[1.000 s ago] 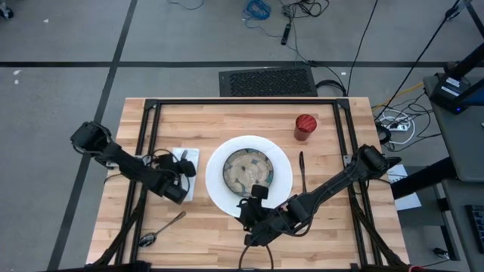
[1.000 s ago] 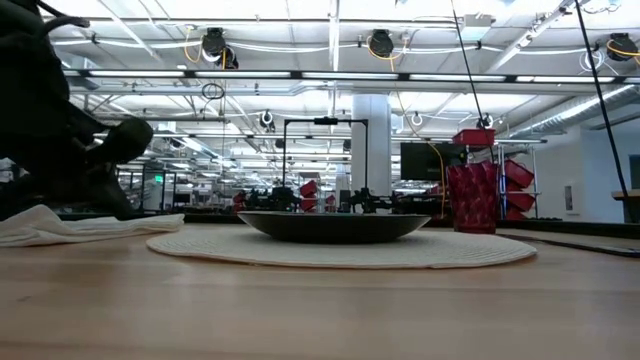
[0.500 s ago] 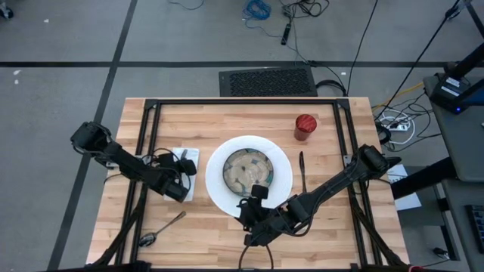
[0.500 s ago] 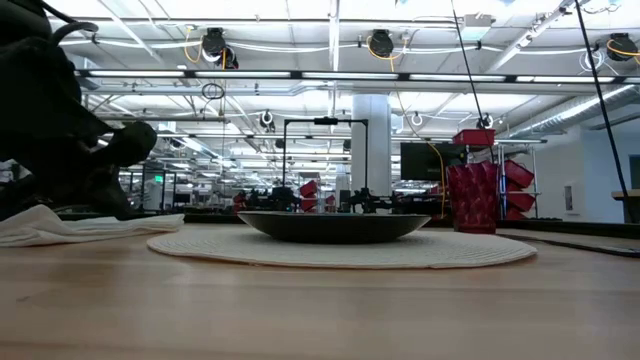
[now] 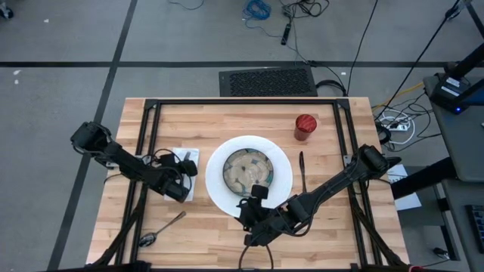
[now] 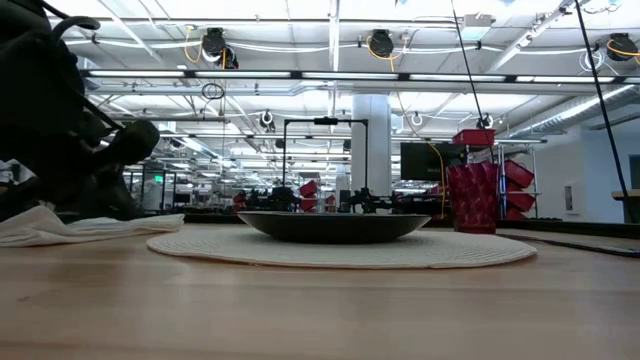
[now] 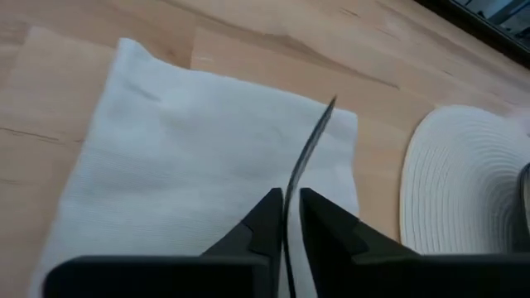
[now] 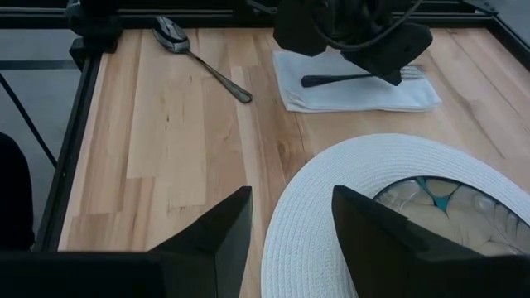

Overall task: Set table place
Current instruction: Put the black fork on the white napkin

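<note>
The white plate [image 5: 281, 189] with the patterned bowl [image 5: 248, 170] on it sits mid-table. The red cup [image 5: 305, 127] stands at its far right and a dark knife [image 5: 301, 171] lies to its right. At the plate's left, the white napkin [image 5: 189, 155] lies flat on the table [image 5: 333, 227]. My left gripper [image 7: 290, 203] is low over the napkin, just opening around a dark fork [image 8: 331, 79]. My right gripper [image 8: 286, 240] hovers open over the plate's near left rim, with nothing between its fingers. My left gripper has the fork's shaft [image 7: 289, 217] loose between its two fingers, slanting down from the table's left. In the right wrist view the fingers sit toward the tine end [image 8: 416, 73], and the handle [image 8: 310, 80] sticks out toward the near edge. The fork lies level along the napkin, right at the cloth.
A spoon [image 5: 162, 229] lies on the wood near the table's front left corner. Black frame rails [image 5: 144, 143] run along the table's left, right and far sides. Bare wood shows along the near edge and at the far left.
</note>
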Controlling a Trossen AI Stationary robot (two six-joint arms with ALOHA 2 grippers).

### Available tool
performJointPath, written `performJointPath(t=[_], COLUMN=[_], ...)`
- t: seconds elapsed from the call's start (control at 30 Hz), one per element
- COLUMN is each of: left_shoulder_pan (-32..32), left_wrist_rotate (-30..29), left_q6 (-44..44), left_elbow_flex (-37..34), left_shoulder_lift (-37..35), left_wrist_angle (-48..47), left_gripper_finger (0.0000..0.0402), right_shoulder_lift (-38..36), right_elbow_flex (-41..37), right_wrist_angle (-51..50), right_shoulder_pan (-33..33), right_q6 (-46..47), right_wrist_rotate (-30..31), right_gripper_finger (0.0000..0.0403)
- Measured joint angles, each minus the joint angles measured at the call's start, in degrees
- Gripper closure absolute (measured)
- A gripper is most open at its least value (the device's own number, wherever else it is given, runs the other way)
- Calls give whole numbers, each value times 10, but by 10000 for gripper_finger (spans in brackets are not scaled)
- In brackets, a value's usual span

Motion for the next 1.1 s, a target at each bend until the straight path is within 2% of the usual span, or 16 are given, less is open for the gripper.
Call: performJointPath(t=[0.2, 0.3, 0.87, 1.1], left_shoulder_pan=[2, 6, 9, 9], left_wrist_rotate=[0, 0, 0, 3], left_q6=[0, 0, 40, 179], left_elbow_flex=[0, 0, 14, 65], left_shoulder_lift=[0, 0, -4, -4], left_wrist_angle=[2, -1, -69, -69], left_gripper_finger=[314, 297, 292, 292], right_shoulder_lift=[0, 0, 0, 0], right_elbow_flex=[0, 0, 0, 0], right_wrist_angle=[0, 0, -1, 0], right_shoulder_pan=[0, 0, 0, 0], right_q6=[0, 0, 0, 0], right_wrist_rotate=[0, 0, 0, 0], right_gripper_finger=[247, 247, 247, 247])
